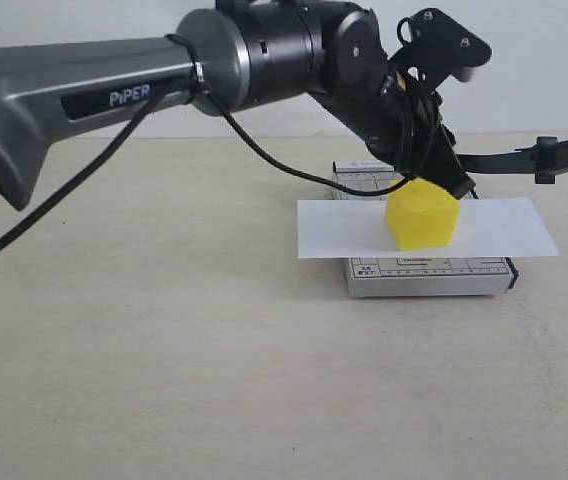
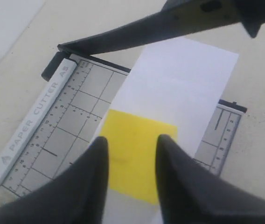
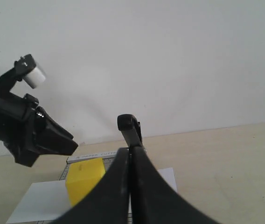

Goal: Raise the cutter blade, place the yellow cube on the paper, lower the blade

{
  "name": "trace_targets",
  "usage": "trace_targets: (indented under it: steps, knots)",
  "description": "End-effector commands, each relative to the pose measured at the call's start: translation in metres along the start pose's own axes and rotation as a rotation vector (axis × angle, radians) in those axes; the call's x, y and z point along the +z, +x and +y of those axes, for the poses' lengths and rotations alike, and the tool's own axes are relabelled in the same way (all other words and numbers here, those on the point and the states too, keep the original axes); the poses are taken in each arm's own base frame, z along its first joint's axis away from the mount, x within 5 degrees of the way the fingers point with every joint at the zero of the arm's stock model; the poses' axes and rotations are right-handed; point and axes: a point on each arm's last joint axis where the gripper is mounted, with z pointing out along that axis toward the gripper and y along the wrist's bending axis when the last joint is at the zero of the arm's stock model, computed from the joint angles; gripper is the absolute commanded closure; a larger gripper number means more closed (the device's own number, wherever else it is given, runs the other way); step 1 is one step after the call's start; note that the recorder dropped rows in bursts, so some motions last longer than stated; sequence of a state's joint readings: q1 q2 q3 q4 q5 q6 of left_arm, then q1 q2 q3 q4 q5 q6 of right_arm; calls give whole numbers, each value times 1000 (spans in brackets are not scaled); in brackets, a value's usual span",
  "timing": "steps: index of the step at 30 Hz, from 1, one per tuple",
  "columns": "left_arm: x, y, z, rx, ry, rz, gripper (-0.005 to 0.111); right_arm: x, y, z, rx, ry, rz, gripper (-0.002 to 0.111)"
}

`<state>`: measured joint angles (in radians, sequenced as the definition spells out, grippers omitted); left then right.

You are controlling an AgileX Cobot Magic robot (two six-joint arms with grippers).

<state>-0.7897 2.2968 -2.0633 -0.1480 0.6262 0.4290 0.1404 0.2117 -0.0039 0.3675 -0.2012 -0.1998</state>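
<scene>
The yellow cube (image 1: 422,215) rests on the white paper (image 1: 334,228), which lies across the grey trimmer base (image 1: 429,275). My left gripper (image 1: 449,180) hovers just above the cube, open. In the left wrist view the cube (image 2: 137,154) shows between the spread fingers (image 2: 97,161) of the gripper (image 2: 132,144), on the paper (image 2: 179,79). The cutter blade (image 1: 499,160) is raised clear of the base and slants above the paper (image 2: 137,32). My right gripper (image 1: 554,155) (image 3: 130,150) is shut on it, the handle end (image 3: 129,126) sticking out past the fingertips. The cube (image 3: 85,179) lies beyond.
The trimmer stands on a beige table (image 1: 164,350) against a white wall. The left arm (image 1: 264,50) stretches across from the upper left over the trimmer. Its gripper body (image 3: 25,130) shows in the right wrist view, above the paper (image 3: 39,200).
</scene>
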Motion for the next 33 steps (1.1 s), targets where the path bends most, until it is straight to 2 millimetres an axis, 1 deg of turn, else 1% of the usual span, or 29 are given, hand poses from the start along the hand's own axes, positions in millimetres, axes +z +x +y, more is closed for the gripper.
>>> trace_targets:
  steps: [1,6,7,9,14,17,19,21,23,24,25,26,27,28,29,30,33]
  knots:
    - [-32,-15,-6,-110,83,6,102,-1,1,0,-7,1,-5,108]
    - [-57,-22,-11,-164,168,37,102,-1,1,0,-7,0,-2,108]
    - [-68,-25,-13,-178,196,43,102,-1,1,0,-7,0,-2,108]
    - [-79,-29,-16,-194,231,41,102,-1,1,0,-7,0,-2,108]
    - [-105,-36,-15,-215,229,32,102,-1,1,0,-7,0,-2,108]
    - [-119,-28,-16,-227,220,52,102,-1,1,0,-7,0,-2,108]
    - [-131,-18,-19,-207,203,43,102,-1,1,0,-7,0,-2,108]
    - [-141,-6,-20,-197,159,34,102,-1,1,0,-7,0,-2,108]
    - [-161,21,-25,-220,100,-17,102,-1,1,0,-7,0,-2,108]
    - [-163,31,-28,-228,87,-24,102,-1,1,0,-7,0,-2,108]
    - [-178,50,-33,-256,49,-85,102,-1,1,0,-7,0,-2,108]
    - [-189,55,-35,-272,26,-134,102,-1,1,0,-7,0,-2,108]
    - [-204,77,-40,-310,-12,-198,102,-1,1,0,-7,0,-2,108]
    - [-209,86,-43,-329,-24,-218,102,-1,1,0,-7,0,-2,108]
    - [-220,108,-49,-372,-48,-253,102,-1,1,0,-7,0,-2,108]
    - [-224,116,-51,-380,-58,-261,102,-1,1,0,-7,0,-2,108]
    - [-234,150,-60,-410,-96,-283,102,-1,1,0,-7,0,-2,108]
